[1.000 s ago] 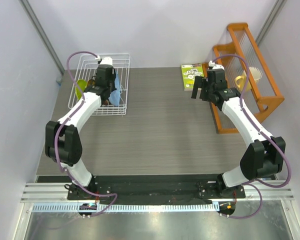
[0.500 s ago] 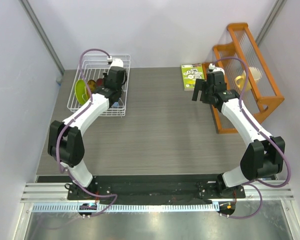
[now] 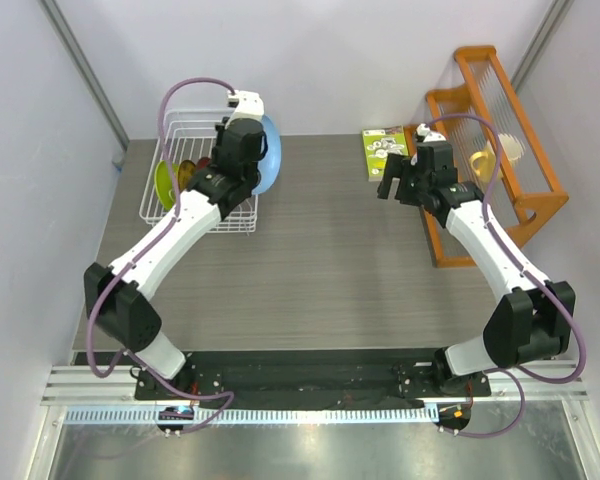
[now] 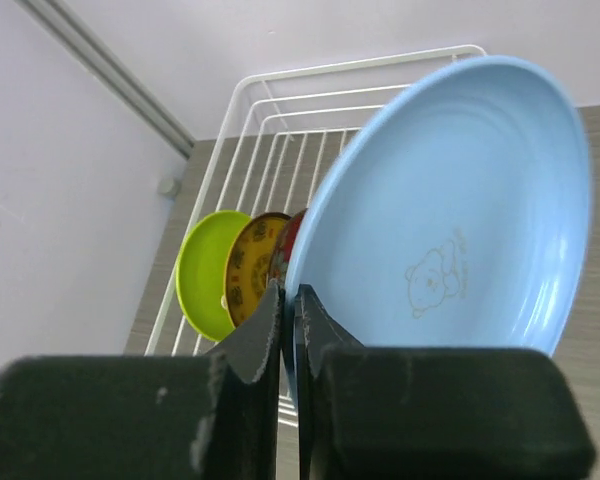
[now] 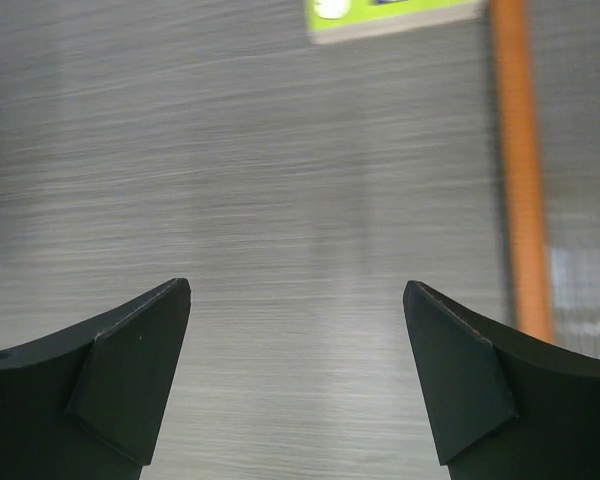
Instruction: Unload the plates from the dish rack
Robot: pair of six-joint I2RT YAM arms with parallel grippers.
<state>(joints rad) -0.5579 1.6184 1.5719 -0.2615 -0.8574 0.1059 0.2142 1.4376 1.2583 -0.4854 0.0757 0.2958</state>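
My left gripper is shut on the rim of the large light blue plate and holds it lifted above the right side of the white wire dish rack; the plate also shows in the top view. In the rack stand a lime green plate, a yellow-rimmed dark plate and a sliver of the dark red plate. My right gripper is open and empty over bare table, near the table's right side in the top view.
An orange wooden shelf rack stands at the right edge with a pale cup in it. A green box lies at the back of the table, just behind my right gripper. Walls close in on both sides.
My left gripper has lifted the light blue plate up and to the right, out of the dish rack. The right arm has barely moved.
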